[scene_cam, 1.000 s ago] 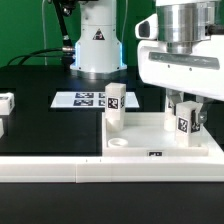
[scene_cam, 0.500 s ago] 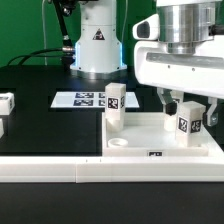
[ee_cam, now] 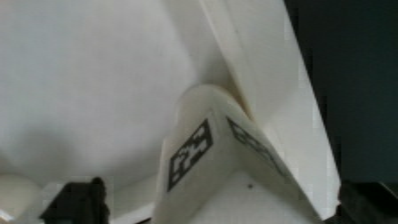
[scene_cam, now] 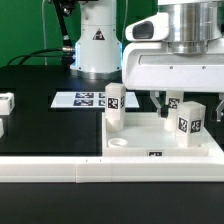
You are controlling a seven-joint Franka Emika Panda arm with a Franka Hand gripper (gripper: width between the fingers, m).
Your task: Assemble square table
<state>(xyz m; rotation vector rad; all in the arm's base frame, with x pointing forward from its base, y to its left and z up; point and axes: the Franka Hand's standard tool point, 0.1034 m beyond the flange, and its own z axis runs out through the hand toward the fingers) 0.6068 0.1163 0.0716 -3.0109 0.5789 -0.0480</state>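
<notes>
The square table slab lies white and flat at the front, seen as a pale surface in the wrist view. One tagged white leg stands upright at its far corner on the exterior view's left. A second tagged leg stands upright in the corner on the exterior view's right; its top shows at the wrist view's bottom edge. My gripper hangs over this leg, open, with a dark finger well clear of the leg's side. Nothing is gripped.
Two loose white legs lie at the exterior view's left edge. The marker board lies on the black table behind the slab. A long white rail runs along the front. The robot base stands at the back.
The jaws have spread apart and let go of the leg on the exterior view's right. The hand has stayed over the same spot. The leg stays upright.
</notes>
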